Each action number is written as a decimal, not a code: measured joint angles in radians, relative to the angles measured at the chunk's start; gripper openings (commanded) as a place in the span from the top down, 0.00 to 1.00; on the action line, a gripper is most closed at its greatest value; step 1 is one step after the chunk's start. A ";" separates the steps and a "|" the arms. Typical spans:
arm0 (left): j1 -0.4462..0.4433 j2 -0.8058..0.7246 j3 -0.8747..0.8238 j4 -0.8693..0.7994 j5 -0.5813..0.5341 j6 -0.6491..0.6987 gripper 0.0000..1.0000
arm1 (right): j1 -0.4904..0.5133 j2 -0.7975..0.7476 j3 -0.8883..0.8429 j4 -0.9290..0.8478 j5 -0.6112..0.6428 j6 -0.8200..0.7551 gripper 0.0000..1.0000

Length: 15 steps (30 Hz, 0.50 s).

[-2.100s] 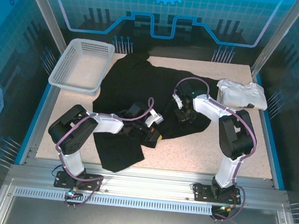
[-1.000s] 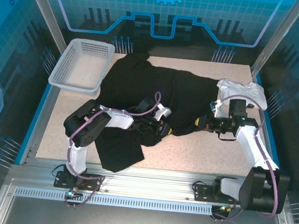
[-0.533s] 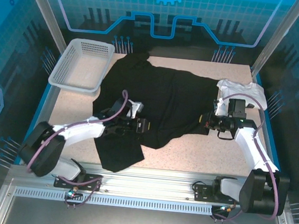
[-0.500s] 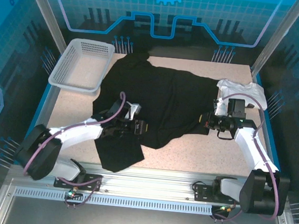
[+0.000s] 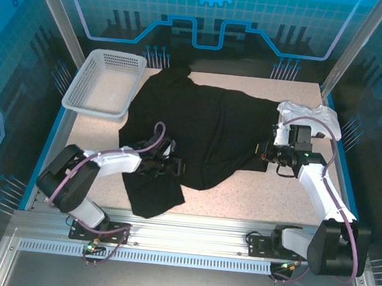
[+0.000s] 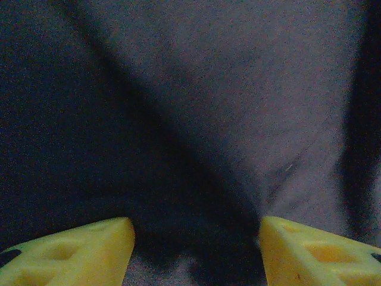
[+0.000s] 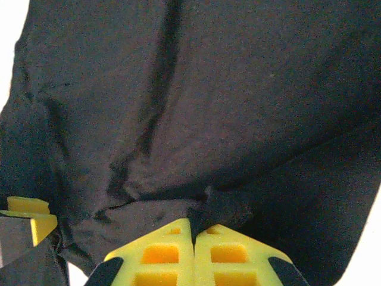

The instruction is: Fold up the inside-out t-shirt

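The right gripper point(image 7: 193, 233) is pinched together on a fold at the right edge of the inside-out t-shirt point(image 5: 206, 127). The left gripper point(image 6: 196, 241) stands apart just over the cloth (black, rumpled), which sprawls across the middle of the table point(image 5: 267, 194).

The left hand point(image 5: 177, 167) has opened and retreated leftward; the right hand point(image 5: 263, 152) dragged the t-shirt point(image 5: 206, 124) edge rightward.

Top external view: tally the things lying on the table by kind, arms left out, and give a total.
Garments: 1 (black t-shirt)
Bags: 1 (white plastic bag)
Baskets: 1 (white basket)
Total: 3
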 measured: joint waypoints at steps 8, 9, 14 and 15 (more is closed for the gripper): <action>0.000 0.332 0.370 0.080 0.030 0.016 0.40 | -0.001 -0.035 -0.011 0.013 0.058 0.006 1.00; 0.000 0.354 0.403 0.080 0.029 0.024 0.40 | -0.001 -0.035 -0.011 0.011 0.065 0.006 1.00; -0.003 0.287 0.375 0.075 -0.014 0.061 0.38 | -0.001 -0.043 -0.016 0.013 0.084 0.005 1.00; -0.006 0.233 0.326 0.069 -0.037 0.065 0.38 | -0.001 -0.050 -0.021 0.014 0.087 0.005 1.00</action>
